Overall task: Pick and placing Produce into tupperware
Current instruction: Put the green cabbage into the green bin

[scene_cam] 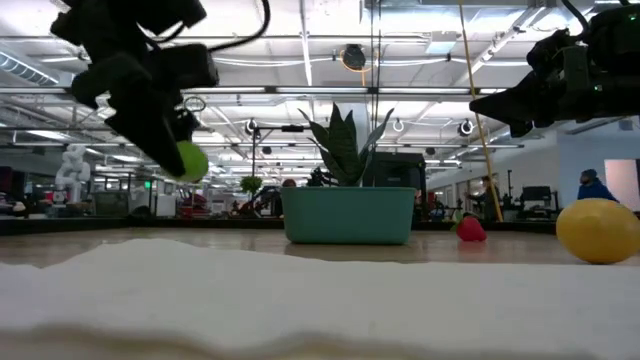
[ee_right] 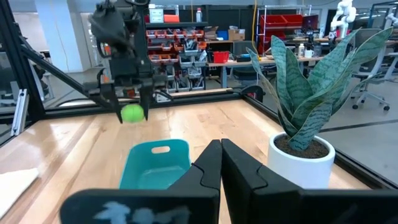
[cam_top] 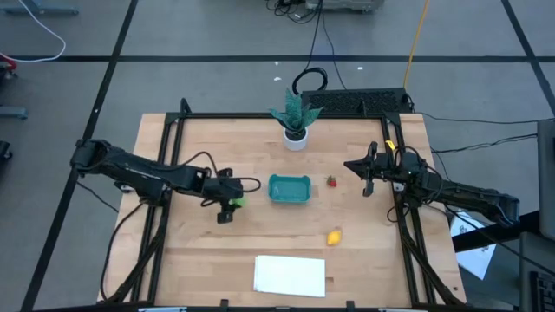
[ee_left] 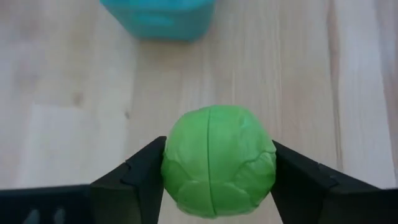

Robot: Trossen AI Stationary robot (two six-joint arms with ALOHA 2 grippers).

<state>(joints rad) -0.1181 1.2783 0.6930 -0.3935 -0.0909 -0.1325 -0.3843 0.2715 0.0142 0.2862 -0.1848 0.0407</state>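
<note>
My left gripper (cam_top: 232, 206) is shut on the round lime-green fruit (ee_left: 217, 162), held above the table just left of the teal tupperware (cam_top: 289, 188). The tiny red fruit (cam_top: 331, 181) lies on the wood right of the tupperware, and the yellow lemon-like fruit (cam_top: 334, 236) lies nearer the near edge. My right gripper (ee_right: 221, 155) hovers shut over the table's right side, right of the red fruit, touching nothing. My left gripper pinches the lime-green fruit (scene_cam: 190, 161) between its two fingers (ee_left: 140, 174), one on each side of the ball at its widest part. The fingers come from above, slanting down. The fruit is lifted clear of the table.
A white pot with a green plant (cam_top: 296, 121) stands at the far middle of the table. A flat white sheet (cam_top: 290, 275) lies at the near edge. Black frame rails (cam_top: 165, 156) run along the left and right sides.
</note>
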